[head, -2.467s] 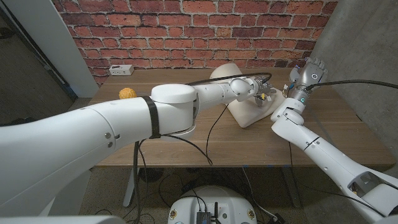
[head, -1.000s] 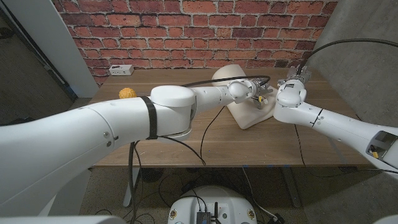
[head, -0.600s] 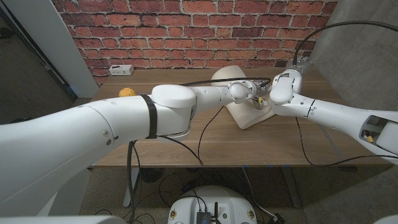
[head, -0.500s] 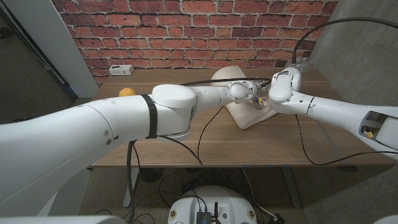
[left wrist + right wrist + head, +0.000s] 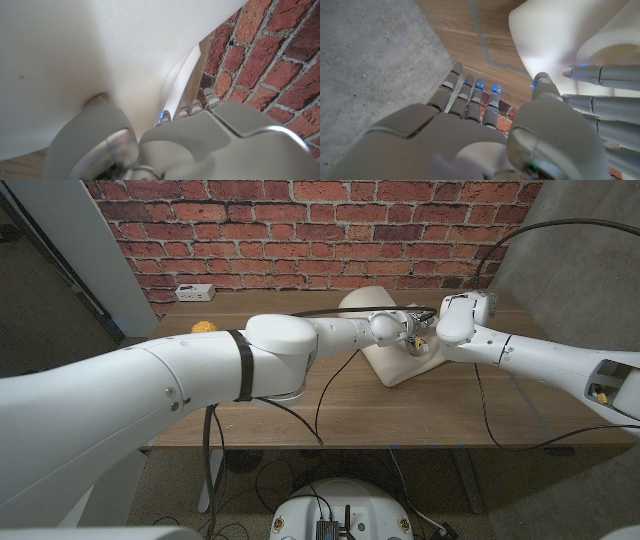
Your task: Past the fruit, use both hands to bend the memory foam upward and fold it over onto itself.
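Compared with a couple of seconds earlier, our right arm had swung in from out by the concrete wall, where its hand was raised with fingers spread, and dropped right next to the foam. Going left to right in the head view: the small white box sat at the far left of the table (image 5: 300, 420) against the brick wall (image 5: 300, 230), and the yellow fruit (image 5: 204, 328) was just in front of it, mostly tucked behind our left arm. Past the fruit, the memory foam (image 5: 400, 368) lay mid-table with its far part bent up into a rounded hump. Our left hand (image 5: 418, 332) was up against the foam; in the left wrist view the foam (image 5: 75, 60) bulged over the hand (image 5: 200, 135) with the thumb pressed into it, though we couldn't tell if it was properly gripping. Our right hand (image 5: 485, 130) sat just beside the foam's right corner (image 5: 555, 40); its fingers (image 5: 470, 97) were stretched out side by side over the wood, holding nothing, thumb tip near the foam edge, touching or not we couldn't tell.
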